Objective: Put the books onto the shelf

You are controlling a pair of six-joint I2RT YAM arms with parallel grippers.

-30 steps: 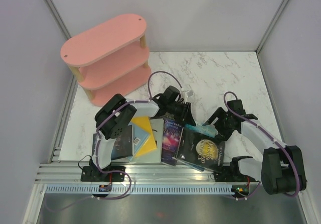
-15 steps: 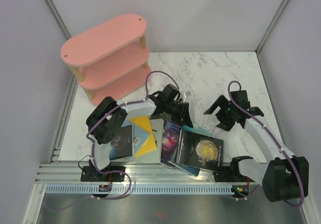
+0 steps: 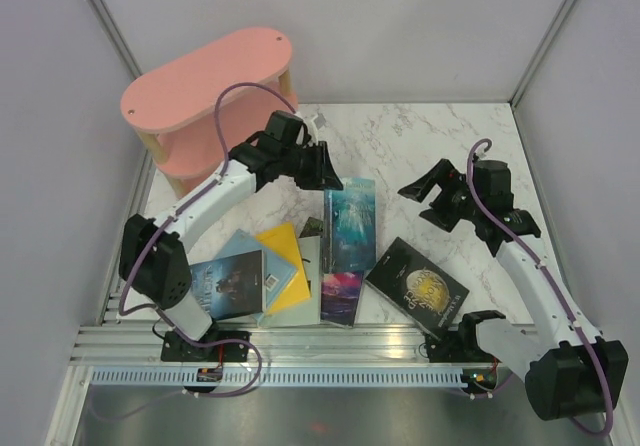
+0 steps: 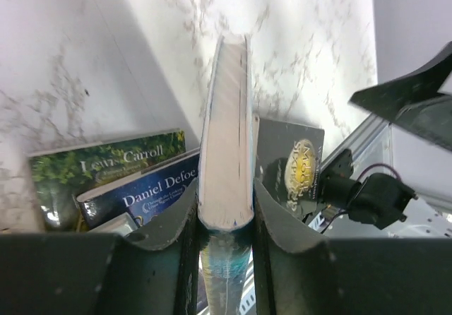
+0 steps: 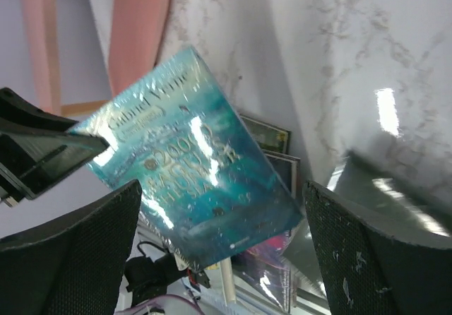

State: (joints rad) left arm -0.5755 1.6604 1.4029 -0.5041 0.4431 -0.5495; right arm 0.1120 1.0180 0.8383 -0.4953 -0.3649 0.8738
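Teal book [image 3: 350,221], pink shelf [image 3: 205,76], white-marbled table [image 3: 430,136]

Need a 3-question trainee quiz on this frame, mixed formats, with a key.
1. True or false: the left hand is clamped on the teal book, holding it clear of the pile.
2. The right hand is: A) shut on a book, B) open and holding nothing, C) shut on nothing.
3. Fill in: the gold-moon book lies on the marble ____.
Key: 1 true; 2 B; 3 table.
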